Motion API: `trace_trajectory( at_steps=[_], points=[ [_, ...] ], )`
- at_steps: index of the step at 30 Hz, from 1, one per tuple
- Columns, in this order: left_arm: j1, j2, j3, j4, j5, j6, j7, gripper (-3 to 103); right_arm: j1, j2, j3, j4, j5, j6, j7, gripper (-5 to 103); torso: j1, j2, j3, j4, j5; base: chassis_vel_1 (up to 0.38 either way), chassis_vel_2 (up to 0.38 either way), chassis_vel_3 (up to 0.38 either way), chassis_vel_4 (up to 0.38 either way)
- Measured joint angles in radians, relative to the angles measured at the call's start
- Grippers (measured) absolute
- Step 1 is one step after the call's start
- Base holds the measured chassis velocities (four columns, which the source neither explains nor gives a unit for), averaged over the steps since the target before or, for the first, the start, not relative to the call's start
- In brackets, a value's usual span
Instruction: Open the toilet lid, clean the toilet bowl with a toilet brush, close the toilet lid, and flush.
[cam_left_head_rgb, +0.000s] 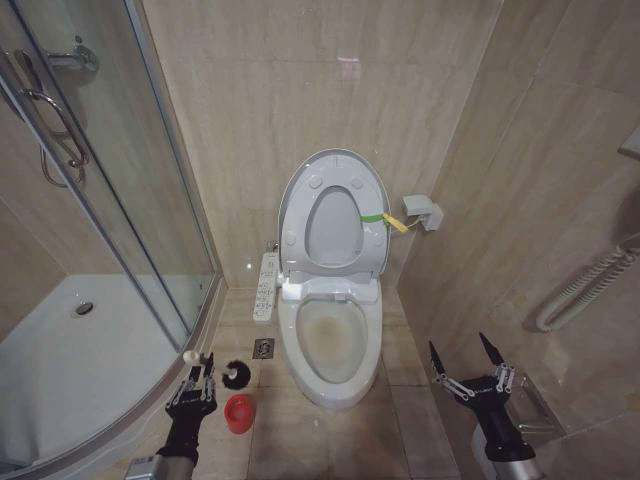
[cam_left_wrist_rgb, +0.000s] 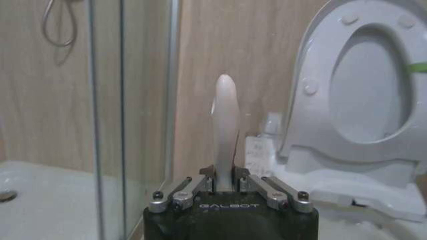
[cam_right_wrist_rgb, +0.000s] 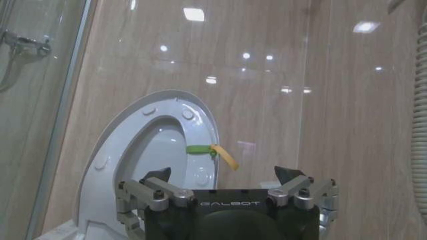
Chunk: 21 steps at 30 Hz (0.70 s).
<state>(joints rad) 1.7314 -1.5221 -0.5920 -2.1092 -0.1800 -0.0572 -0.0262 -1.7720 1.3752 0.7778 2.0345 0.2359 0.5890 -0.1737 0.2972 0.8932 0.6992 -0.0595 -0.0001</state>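
The left gripper (cam_left_head_rgb: 197, 373) is clamped on the toilet brush (cam_left_head_rgb: 236, 374) handle, the right gripper (cam_left_head_rgb: 463, 356) spread; a thin-handle grip could slip.

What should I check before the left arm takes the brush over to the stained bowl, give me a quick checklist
1. Glossy white oval toilet lid raised, upright against the wall: ok.
2. White ceramic toilet bowl uncovered, yellowish stain showing: ok.
3. Left gripper shut on the pale handle of the toilet brush: ok.
4. Dark bristle head out of the red round cup holder: ok, it sits beside the cup.
5. Right gripper open, parked right of the bowl: ok.
6. How firm the grip is: cannot tell.
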Motion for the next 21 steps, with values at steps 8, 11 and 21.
trace_trajectory(
  at_steps=[8,11,21],
  points=[
    [-0.049,0.025,-0.033,0.139,-0.061,-0.083,0.011,18,0.000,0.000,0.000,0.000,0.000,0.000,0.000,100,0.000,0.000,0.000,0.0000,0.0000,0.000,0.000,0.000,0.000],
    [-0.071,0.041,-0.039,0.200,-0.100,-0.111,0.014,18,0.000,0.000,0.000,0.000,0.000,0.000,0.000,100,0.000,0.000,0.000,0.0000,0.0000,0.000,0.000,0.000,0.000],
    [-0.177,0.081,-0.047,0.454,-0.176,-0.227,0.036,18,0.000,0.000,0.000,0.000,0.000,0.000,0.000,100,0.000,0.000,0.000,0.0000,0.0000,0.000,0.000,0.000,0.000]
  ],
)
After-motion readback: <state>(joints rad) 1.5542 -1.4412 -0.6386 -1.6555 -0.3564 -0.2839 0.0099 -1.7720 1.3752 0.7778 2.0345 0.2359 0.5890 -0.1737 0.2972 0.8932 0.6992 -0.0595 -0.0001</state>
